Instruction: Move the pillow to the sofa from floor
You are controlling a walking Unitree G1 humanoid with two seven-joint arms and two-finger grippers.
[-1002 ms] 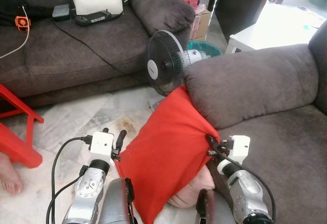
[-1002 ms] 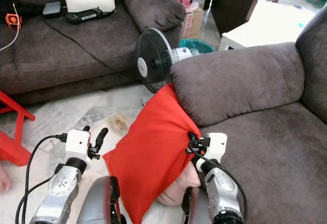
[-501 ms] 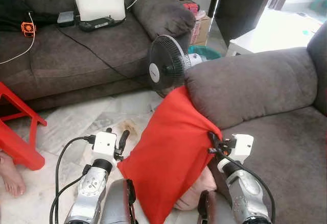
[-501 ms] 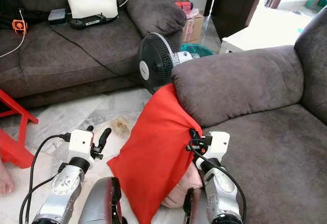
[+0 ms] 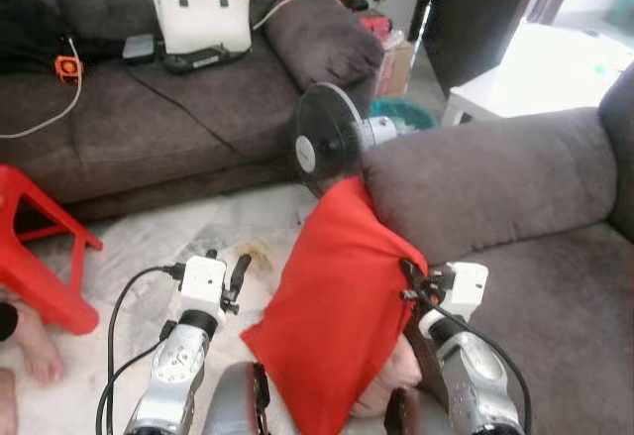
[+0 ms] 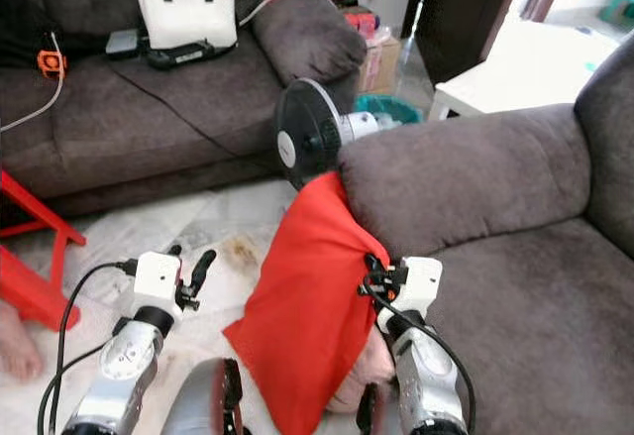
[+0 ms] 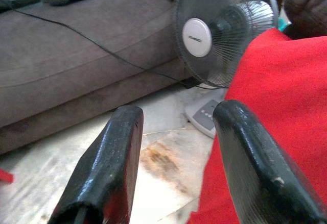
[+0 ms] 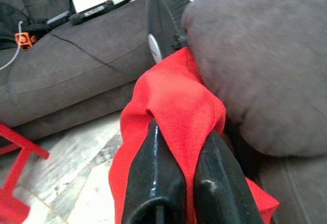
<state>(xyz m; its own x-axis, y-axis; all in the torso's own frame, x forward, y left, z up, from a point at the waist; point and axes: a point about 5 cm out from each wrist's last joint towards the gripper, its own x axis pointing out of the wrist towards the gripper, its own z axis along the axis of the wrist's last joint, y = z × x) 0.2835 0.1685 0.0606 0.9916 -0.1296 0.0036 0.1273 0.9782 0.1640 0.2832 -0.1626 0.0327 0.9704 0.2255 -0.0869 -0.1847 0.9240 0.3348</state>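
right claw (image 8: 176,175): clamped tight on a fold of the red pillow (image 5: 337,316), cloth bunched up between the two black fingers (image 8: 153,178), basically no gap left

left claw (image 7: 173,152): fingers spread wide, nothing in them. It hangs just beside the pillow's left edge, with a clear gap between the fingers and the red fabric

pillow: held up off the floor (image 5: 149,247), hanging tilted, top corner pressed against the front of the near sofa's armrest (image 5: 485,182). Not on the seat yet, the lower end dangles down between the two arms

near sofa (image 6: 535,286): grey-brown, off to the robot's right, seat cushion right next to the right arm

in the way: that fat armrest is what the pillow leans on, plus a black standing fan (image 5: 327,138) just behind the pillow's top corner, on the floor between the two sofas

far sofa (image 5: 149,108): across the floor, with a white handbag (image 5: 203,19), some dark gadgets and a black cable (image 5: 188,113) trailing over the seat

other stuff: red plastic stool (image 5: 40,247) on the left, a person's bare foot (image 5: 38,346) next to it, white table (image 5: 525,63) past the armrest
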